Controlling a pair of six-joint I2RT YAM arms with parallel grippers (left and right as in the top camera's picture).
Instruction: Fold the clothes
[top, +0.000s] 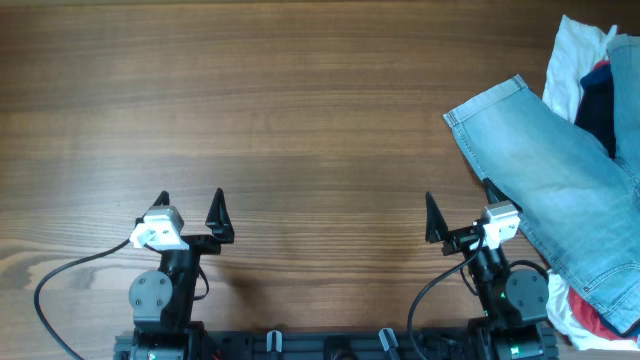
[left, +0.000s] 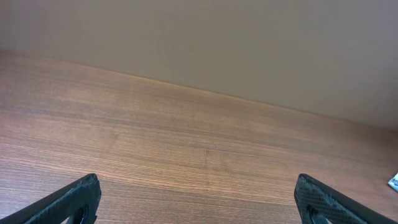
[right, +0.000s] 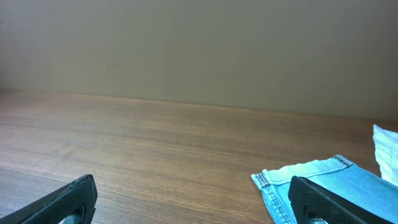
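Note:
The light blue denim shorts (top: 560, 170) lie at the right edge of the table, one hemmed leg pointing up and left, the rest draped over the other garments. The hemmed leg shows in the right wrist view (right: 298, 177). My right gripper (top: 458, 205) is open and empty at the near edge, its right finger at the edge of the shorts' leg; in its own view (right: 193, 190) the right finger overlaps the denim. My left gripper (top: 190, 207) is open and empty at the near left, over bare wood (left: 198, 193).
A pile of white (top: 570, 55), dark navy (top: 598, 105) and red (top: 590, 318) garments lies under and beside the shorts at the right edge. The wooden table (top: 280, 110) stretches left and back. A plain wall stands behind the table in both wrist views.

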